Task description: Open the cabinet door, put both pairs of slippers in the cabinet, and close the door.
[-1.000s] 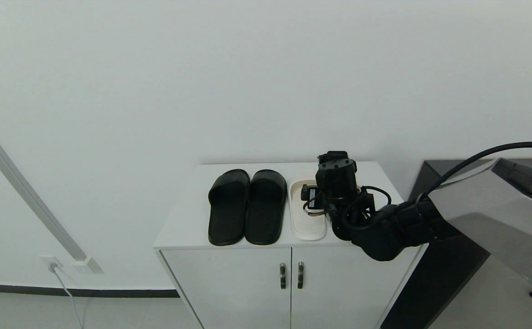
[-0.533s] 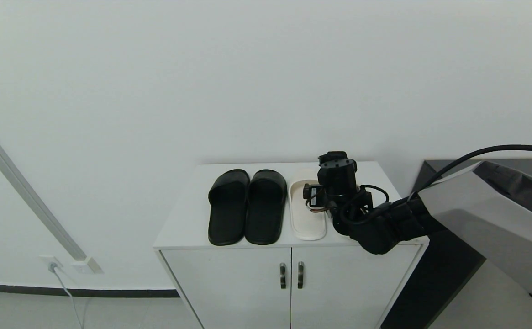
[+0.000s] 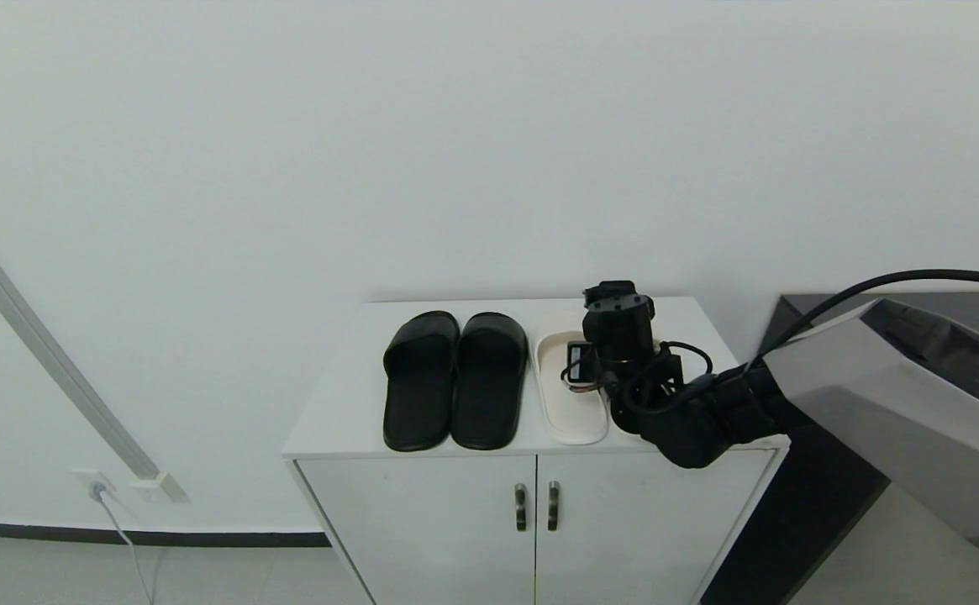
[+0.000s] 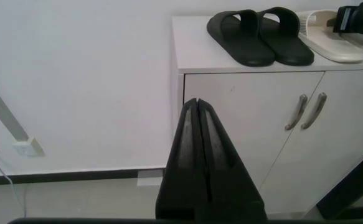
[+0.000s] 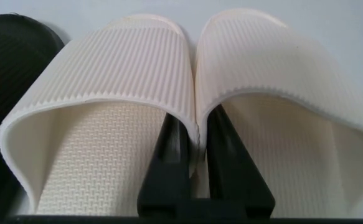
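Observation:
A pair of black slippers point(image 3: 454, 380) lies side by side on the white cabinet's top point(image 3: 334, 412), with a pair of white slippers point(image 3: 571, 403) to their right. My right gripper point(image 5: 197, 134) reaches into the white pair from the heel end. One finger sits under each strap, and the two inner strap edges point(image 5: 197, 106) are pinched between them. Both cabinet doors are closed, their two handles point(image 3: 536, 506) meeting at the middle. My left gripper point(image 4: 197, 109) hangs shut with nothing in it, in front of the cabinet's left corner and below its top.
The cabinet stands against a plain white wall. A dark piece of furniture point(image 3: 800, 504) adjoins its right side. A wall socket with a cable point(image 3: 96, 487) and a slanted trunking strip point(image 3: 44, 353) lie at lower left. Open floor lies before the doors.
My right arm has pushed a little farther in over the cabinet top, and the near white slipper's heel has shifted slightly rightward. The black slippers have not moved.

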You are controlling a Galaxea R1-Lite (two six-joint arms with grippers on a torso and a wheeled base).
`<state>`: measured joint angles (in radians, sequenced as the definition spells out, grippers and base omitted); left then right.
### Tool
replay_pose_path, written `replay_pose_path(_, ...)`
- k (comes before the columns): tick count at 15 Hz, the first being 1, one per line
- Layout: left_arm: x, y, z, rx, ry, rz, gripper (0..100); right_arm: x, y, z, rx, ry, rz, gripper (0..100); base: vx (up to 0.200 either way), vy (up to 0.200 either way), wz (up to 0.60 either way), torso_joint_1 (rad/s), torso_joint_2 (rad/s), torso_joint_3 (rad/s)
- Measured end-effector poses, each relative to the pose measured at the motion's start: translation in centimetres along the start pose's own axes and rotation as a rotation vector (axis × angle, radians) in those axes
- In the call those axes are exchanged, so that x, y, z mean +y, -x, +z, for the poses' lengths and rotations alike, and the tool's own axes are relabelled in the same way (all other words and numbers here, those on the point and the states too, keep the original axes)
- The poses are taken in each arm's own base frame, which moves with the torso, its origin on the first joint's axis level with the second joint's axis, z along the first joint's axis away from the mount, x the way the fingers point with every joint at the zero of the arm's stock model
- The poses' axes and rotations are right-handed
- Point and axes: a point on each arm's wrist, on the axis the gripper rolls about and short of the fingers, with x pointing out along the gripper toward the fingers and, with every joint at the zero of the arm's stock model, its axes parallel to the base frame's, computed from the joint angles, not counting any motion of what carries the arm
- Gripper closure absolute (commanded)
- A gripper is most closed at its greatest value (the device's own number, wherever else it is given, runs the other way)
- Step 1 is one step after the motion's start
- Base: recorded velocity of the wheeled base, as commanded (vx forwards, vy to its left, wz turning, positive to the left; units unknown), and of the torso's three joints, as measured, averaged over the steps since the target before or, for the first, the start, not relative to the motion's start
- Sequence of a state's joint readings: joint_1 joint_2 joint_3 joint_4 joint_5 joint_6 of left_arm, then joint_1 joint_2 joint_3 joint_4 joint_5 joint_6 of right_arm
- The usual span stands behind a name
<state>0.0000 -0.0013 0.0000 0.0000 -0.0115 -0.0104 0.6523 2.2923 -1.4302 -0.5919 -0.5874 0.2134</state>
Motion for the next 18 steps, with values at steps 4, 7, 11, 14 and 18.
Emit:
replay_pose_path(4,0.0,0.0,0.0,0.000,0.000,0.001,100,-0.4,0.8,0.9,-0.001,0.000,0.018,100,0.000,0.000,0.00,0.000,0.00,0.000)
replay_pose_path(7,0.0,0.0,0.0,0.000,0.000,0.001,100,-0.8,3.4,2.5,-0.009,0.021,0.079,100,0.000,0.000,0.00,0.000,0.00,0.000)
replay_pose_path(11,0.0,0.0,0.0,0.000,0.000,0.001,100,-2.2,9.2,3.9,0.019,0.065,0.231,100,0.000,0.000,0.00,0.000,0.00,0.000)
replay_pose_path(14,0.0,0.0,0.0,0.000,-0.001,0.000,100,-4.1,14.6,4.0,0.052,0.100,0.365,100,0.000,0.000,0.00,0.000,0.00,0.000)
replay_pose_path(18,0.0,0.0,0.0,0.000,-0.001,0.001,100,-7.6,21.5,3.5,0.129,0.147,0.573,100,0.000,0.000,0.00,0.000,0.00,0.000)
